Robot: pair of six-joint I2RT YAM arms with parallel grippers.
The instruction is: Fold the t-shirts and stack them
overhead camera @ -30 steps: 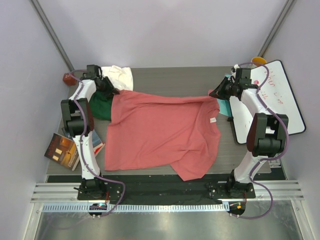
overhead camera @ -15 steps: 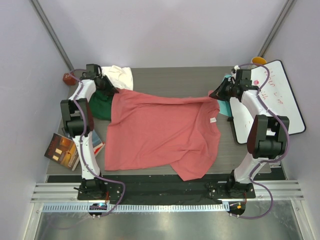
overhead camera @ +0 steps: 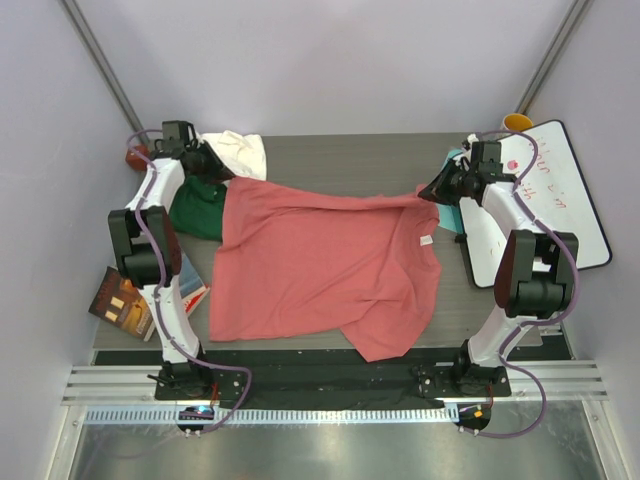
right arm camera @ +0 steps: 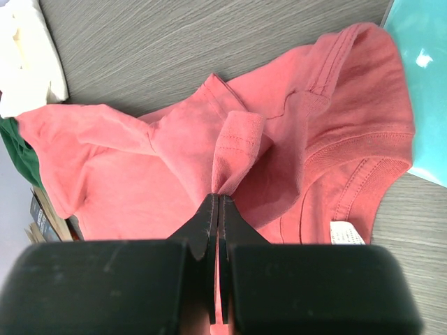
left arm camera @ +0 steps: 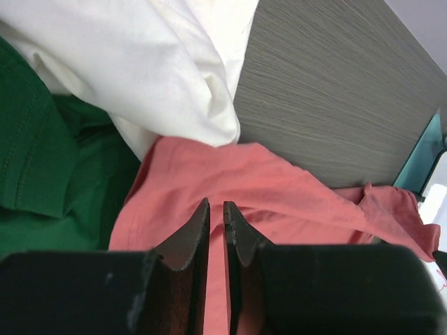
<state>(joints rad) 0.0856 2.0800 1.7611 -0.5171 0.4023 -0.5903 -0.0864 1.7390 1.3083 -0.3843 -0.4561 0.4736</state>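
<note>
L hand (left arm camera: 216,204): jaws nearly together, thin slit left; tips at far-left corner of pink t-shirt (overhead camera: 320,260). Poss. pinching cloth, can't tell.
R hand (right arm camera: 216,197): clamped tight on a bunched sleeve fold of pink t-shirt, far-right corner.
Pink t-shirt: spread over mid counter (overhead camera: 350,160), far edge running btwn both hands.
Green t-shirt (overhead camera: 200,212): crumpled far left, partly under pink t-shirt.
Cream t-shirt (overhead camera: 240,152): heaped at far-left, touching green t-shirt.

Nothing legible: red scribble on whiteboard (overhead camera: 575,215) unreadable, neck label (right arm camera: 347,233) on salmon-pink t-shirt (right arm camera: 174,167) too small, book cover (overhead camera: 120,298) blurred.
</note>
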